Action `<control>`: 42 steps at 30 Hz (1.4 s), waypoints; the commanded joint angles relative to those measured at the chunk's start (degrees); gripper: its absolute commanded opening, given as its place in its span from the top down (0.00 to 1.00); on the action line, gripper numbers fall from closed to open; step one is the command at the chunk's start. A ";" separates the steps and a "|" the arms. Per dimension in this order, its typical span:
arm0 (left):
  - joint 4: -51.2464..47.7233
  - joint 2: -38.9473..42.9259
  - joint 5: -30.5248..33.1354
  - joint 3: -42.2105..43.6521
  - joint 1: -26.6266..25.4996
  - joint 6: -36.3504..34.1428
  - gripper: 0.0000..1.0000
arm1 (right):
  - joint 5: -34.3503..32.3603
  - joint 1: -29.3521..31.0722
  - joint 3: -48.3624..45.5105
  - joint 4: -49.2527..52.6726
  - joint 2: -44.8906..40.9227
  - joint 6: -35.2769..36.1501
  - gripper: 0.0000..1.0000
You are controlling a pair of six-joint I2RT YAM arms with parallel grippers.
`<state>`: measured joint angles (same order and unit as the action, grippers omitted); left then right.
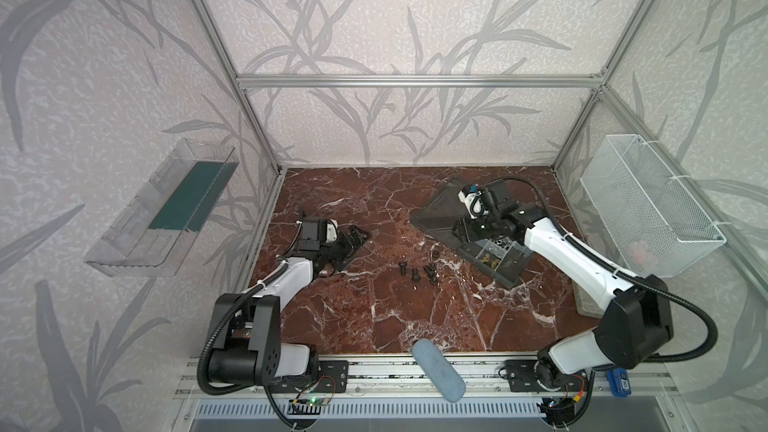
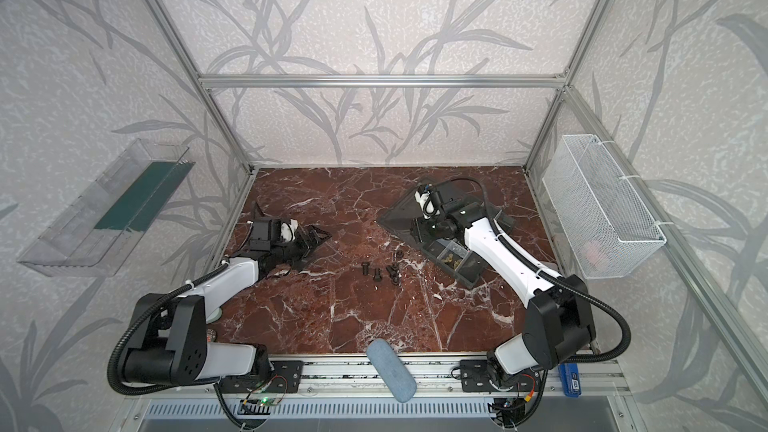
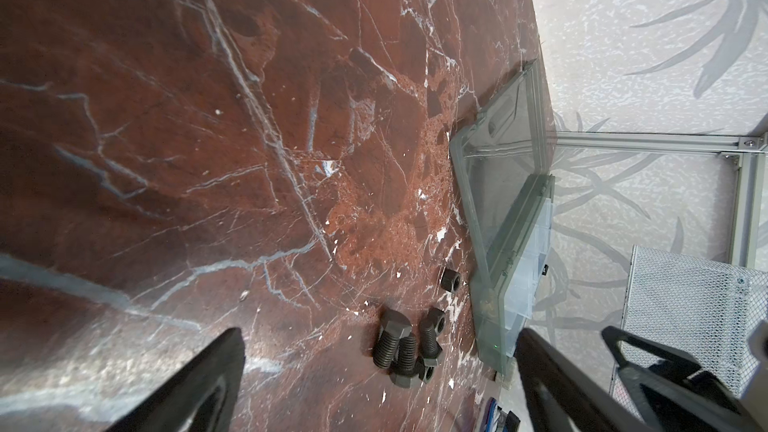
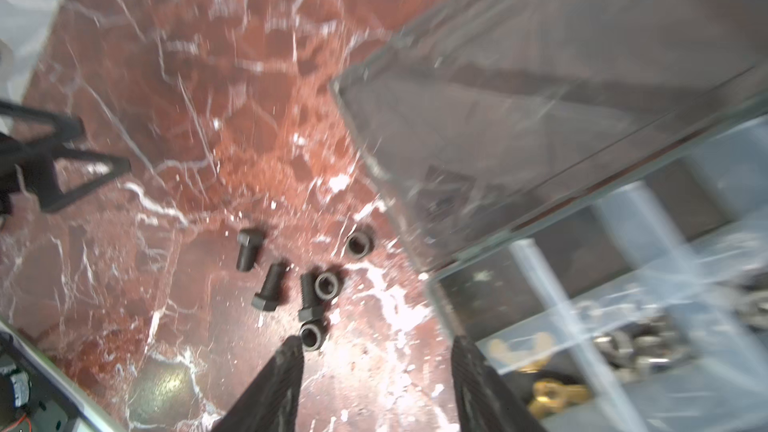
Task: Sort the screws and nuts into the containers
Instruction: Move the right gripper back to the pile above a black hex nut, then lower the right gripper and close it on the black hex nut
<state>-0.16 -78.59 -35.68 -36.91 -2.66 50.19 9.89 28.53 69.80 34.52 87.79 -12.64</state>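
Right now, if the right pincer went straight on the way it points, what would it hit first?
Probably the marble tabletop, in the bare strip between the nearest loose black nut and the organizer box corner. The right pincer is open, with that nut beside one fingertip. The blur leaves depth uncertain.

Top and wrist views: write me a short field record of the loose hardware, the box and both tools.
screws: three black, loose on the marble table
nuts: three black, loose beside the screws
organizer box: lid open flat; brass pieces and silver pieces inside
left tool: open, empty
right tool: open, empty, by the box's edge
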 commanded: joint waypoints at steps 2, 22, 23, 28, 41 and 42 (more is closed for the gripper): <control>0.33 -0.25 -0.29 0.51 0.26 0.60 0.01 | -1.99 5.05 0.73 -1.04 5.66 -4.90 0.41; 0.32 -0.78 -0.47 0.19 0.28 0.32 0.01 | -13.41 9.79 11.07 1.77 25.50 -8.74 0.44; 0.29 -0.75 -0.44 0.17 0.28 0.34 0.01 | -13.45 9.79 11.46 1.81 25.98 -8.59 0.44; 0.25 -0.58 -0.50 0.26 0.27 0.26 0.01 | -14.45 9.79 12.20 2.13 27.25 -8.10 0.50; 0.14 0.17 -0.22 0.64 0.28 0.09 0.01 | -14.77 9.79 12.65 2.55 30.42 -7.07 0.61; 0.14 0.15 -0.22 0.69 0.28 0.08 0.01 | -14.77 9.79 12.66 2.47 30.45 -7.01 0.61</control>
<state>-0.16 -78.96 -35.73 -36.91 -2.57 50.17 -4.16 38.46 81.49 35.42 116.95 -20.05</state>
